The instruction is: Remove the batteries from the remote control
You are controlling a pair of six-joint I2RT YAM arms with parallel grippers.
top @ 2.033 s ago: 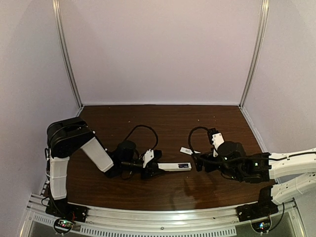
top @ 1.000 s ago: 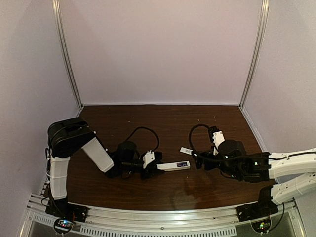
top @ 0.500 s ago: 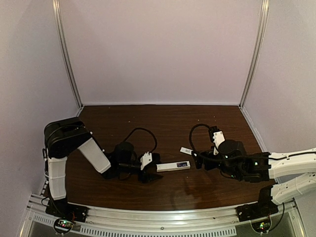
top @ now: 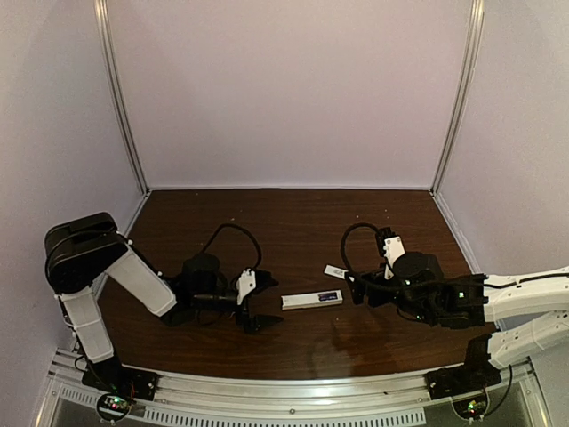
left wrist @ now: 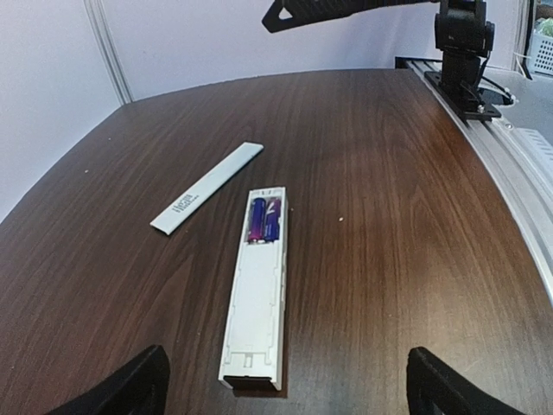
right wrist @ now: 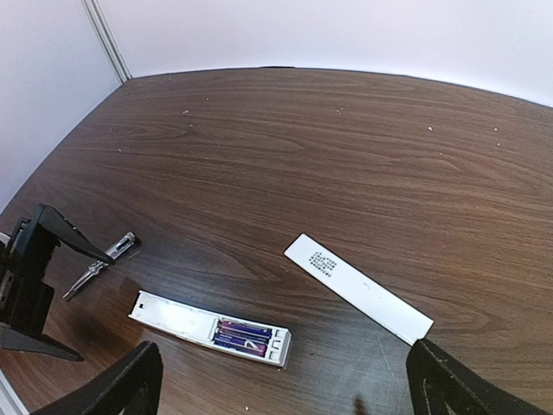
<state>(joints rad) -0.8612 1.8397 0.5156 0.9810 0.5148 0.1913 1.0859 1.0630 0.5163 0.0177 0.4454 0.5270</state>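
**Left arm backs off, batteries exposed in the open bay**

And the left arm lets go! A second ago the left gripper (top: 253,302) was right at the near end of the remote (left wrist: 257,285). Now it has pulled away to the left with its jaws spread wide and nothing between them. The remote has barely shifted; it lies flat and free on the tabletop (left wrist: 415,216), between the two arms, with its open back facing up.

Look down its length from the left wrist view: at the far end, the end toward the right arm, sit the batteries (left wrist: 264,219). There are two purple-blue cells side by side, both seated in the bay. So the unloading proper is not yet done.

Just beyond and to the side lies the cover (left wrist: 207,199), off the remote and clear of it, angled away on the wood. Past that, the right gripper (right wrist: 283,372) hangs over the battery end, also open and holding nothing.

By my reading, the release hands the job over. With nobody pinning the remote, the right arm looks best placed to pick the cells out, though the light bar may slide when they are pried.

As for writing, there is a small patch of grey print near one end of the cover, too fine to read. No brand is legible on the cells either.
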